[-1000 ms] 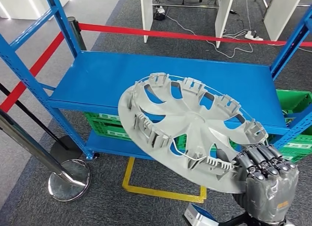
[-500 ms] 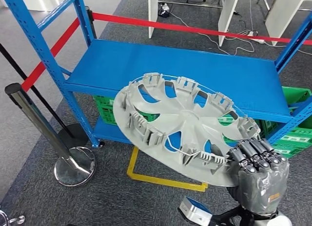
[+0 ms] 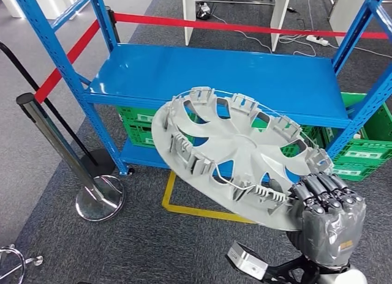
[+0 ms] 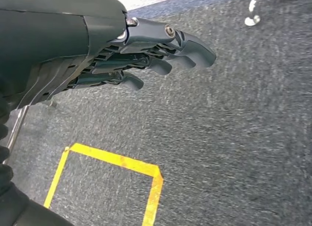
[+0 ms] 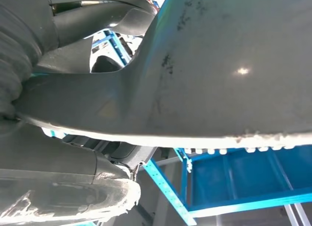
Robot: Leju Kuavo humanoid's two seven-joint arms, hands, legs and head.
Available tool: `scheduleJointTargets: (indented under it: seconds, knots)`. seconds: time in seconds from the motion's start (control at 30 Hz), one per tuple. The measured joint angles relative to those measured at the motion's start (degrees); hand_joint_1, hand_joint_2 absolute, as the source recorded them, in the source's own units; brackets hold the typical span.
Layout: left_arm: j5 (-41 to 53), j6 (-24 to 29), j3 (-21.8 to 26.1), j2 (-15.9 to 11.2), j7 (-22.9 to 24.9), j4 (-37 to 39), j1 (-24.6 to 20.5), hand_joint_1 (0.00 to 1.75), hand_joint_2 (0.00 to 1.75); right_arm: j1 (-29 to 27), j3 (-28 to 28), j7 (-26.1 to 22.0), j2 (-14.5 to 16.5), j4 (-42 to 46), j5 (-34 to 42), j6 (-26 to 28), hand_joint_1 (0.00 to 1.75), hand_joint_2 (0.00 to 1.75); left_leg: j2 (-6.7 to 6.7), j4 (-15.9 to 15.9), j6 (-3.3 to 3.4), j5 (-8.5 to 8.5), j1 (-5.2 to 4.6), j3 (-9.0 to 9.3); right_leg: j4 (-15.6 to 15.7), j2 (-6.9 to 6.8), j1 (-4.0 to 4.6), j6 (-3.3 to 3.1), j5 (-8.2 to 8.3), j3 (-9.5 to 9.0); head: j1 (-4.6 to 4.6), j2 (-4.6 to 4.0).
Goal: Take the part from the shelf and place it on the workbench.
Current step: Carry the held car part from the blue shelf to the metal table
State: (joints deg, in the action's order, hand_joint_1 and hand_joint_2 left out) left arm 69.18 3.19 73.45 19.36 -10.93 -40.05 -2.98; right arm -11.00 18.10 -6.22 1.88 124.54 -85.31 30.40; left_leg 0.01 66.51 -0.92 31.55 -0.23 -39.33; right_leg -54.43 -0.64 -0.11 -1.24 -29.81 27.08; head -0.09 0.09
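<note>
A: Item 1, the part. Where is it?

B: The part (image 3: 240, 155) is a grey wheel cover, clear of the shelf (image 3: 217, 76) and carried in the air in front of it, ribbed inner face up, tilted down toward the robot's right.

A: Who holds it?

B: The right hand (image 3: 331, 220). Its fingers (image 3: 323, 189) curl over the near rim at the cover's low edge, thumb underneath. In the right wrist view the cover's smooth outer face (image 5: 235, 65) lies across the hand (image 5: 69, 158). My judgement: a 1-point rim grip leaves most of the disc overhanging, which accounts for the tilt.

A: Item 2, the other hand?

B: The left hand (image 4: 121, 55) hangs over the carpet (image 4: 239, 138), fingers straight and slightly apart, holding nothing. A yellow floor marking (image 4: 121, 162) lies below it.

A: Surroundings?

B: Green crates (image 3: 365, 149) sit on the shelf's lower level. A red barrier tape (image 3: 231, 27) runs behind, and a chrome post (image 3: 99, 198) stands to the left.

A: Status?

B: Removal looks complete. Transfer is outstanding; I see no workbench. Risk, as I judge it: the cover slipping or swinging during a turn.
</note>
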Motion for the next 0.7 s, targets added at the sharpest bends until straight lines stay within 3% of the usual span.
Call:
scheduleJointTargets:
  seconds: [0.03,0.07,0.1,0.17,0.23,0.3,0.37,0.57,0.63,0.67,0.7]
  knots:
    - [-0.1,0.0,0.2,0.0,-0.1,0.0,0.0,0.00,1.75,0.0,0.0,0.0,0.0,0.0,0.0,0.0,1.75,1.75,0.00,3.5,-0.23,1.60,0.16,-0.41,-0.3,-0.02,0.02,0.04,0.67,0.87,-0.01,0.00]
    - [-0.2,-0.1,0.3,0.0,-0.1,0.0,0.0,0.00,1.75,0.0,0.0,0.0,0.0,-0.1,-0.1,0.0,1.75,1.75,0.00,6.0,-0.37,1.71,0.31,-0.30,-0.6,-0.04,0.04,0.09,1.30,1.84,0.00,0.00]
    - [-0.3,-0.2,0.4,0.0,-0.1,0.0,-0.1,0.00,1.75,0.0,0.0,0.0,0.0,-0.2,-0.2,0.0,1.75,1.75,0.00,6.7,-0.43,0.58,0.42,0.55,-1.1,-0.05,0.05,0.16,1.87,2.87,-0.01,0.00]
    - [-0.5,-0.3,0.6,0.0,-0.1,0.0,-0.2,0.00,1.75,0.0,0.1,0.0,0.0,-0.4,-0.7,-0.1,1.75,1.75,-0.02,2.1,-0.28,-2.37,0.54,5.00,-2.1,-0.03,0.05,0.41,2.76,4.97,-0.02,0.00]
    - [-0.7,-0.4,0.7,-0.1,-0.1,0.0,-0.5,0.00,1.75,0.1,0.3,0.1,0.0,-0.7,-1.5,-0.1,1.75,1.75,-0.10,-6.0,0.25,-2.19,0.44,10.61,-2.9,-0.05,0.19,0.91,3.49,6.37,0.01,0.00]
    - [-0.8,-0.4,0.9,-0.1,-0.1,0.0,-0.7,0.00,1.75,0.3,0.5,0.2,0.0,-1.0,-2.0,-0.1,1.75,1.75,-0.17,-10.3,0.91,-1.03,0.20,12.85,-3.1,-0.15,0.21,1.57,4.34,7.04,0.05,0.00]
    - [-0.8,-0.4,0.9,-0.2,-0.1,0.0,-0.8,0.00,1.75,0.4,0.7,0.2,0.0,-1.1,-2.1,-0.1,1.75,1.75,-0.17,-10.5,1.27,-1.12,0.03,12.59,-3.0,-0.23,0.06,1.95,4.93,7.23,0.08,0.00]
    - [-0.8,-0.4,1.0,-0.2,-0.1,0.0,-0.8,0.00,1.75,0.5,0.7,0.2,0.0,-1.1,-2.1,-0.1,1.75,1.75,-0.17,-10.5,1.38,-1.21,-0.03,12.53,-3.0,-0.23,0.02,2.05,5.06,7.24,0.09,0.00]
    - [-0.8,-0.4,1.1,-0.2,-0.1,0.0,-0.9,0.00,1.75,0.5,0.7,0.2,0.0,-1.3,-2.2,-0.1,1.75,1.75,0.04,-10.9,2.23,-2.46,0.09,11.43,-4.3,0.01,-0.10,2.58,2.76,8.11,0.19,0.00]
    - [-0.8,-0.4,1.3,-0.2,-0.1,0.0,-0.9,0.00,1.75,0.6,0.8,0.2,0.0,-1.4,-2.2,-0.1,1.75,1.75,0.15,-11.1,2.68,-3.72,0.10,10.07,-8.2,0.17,-0.17,2.95,-0.52,9.32,0.28,0.00]
    - [-0.8,-0.4,1.5,-0.2,-0.1,0.0,-1.0,0.00,1.75,0.7,0.9,0.2,0.0,-1.5,-2.2,-0.1,1.75,1.75,0.26,-11.1,2.93,-5.92,0.10,7.51,-9.7,0.33,-0.26,3.29,-1.87,7.77,0.36,0.00]
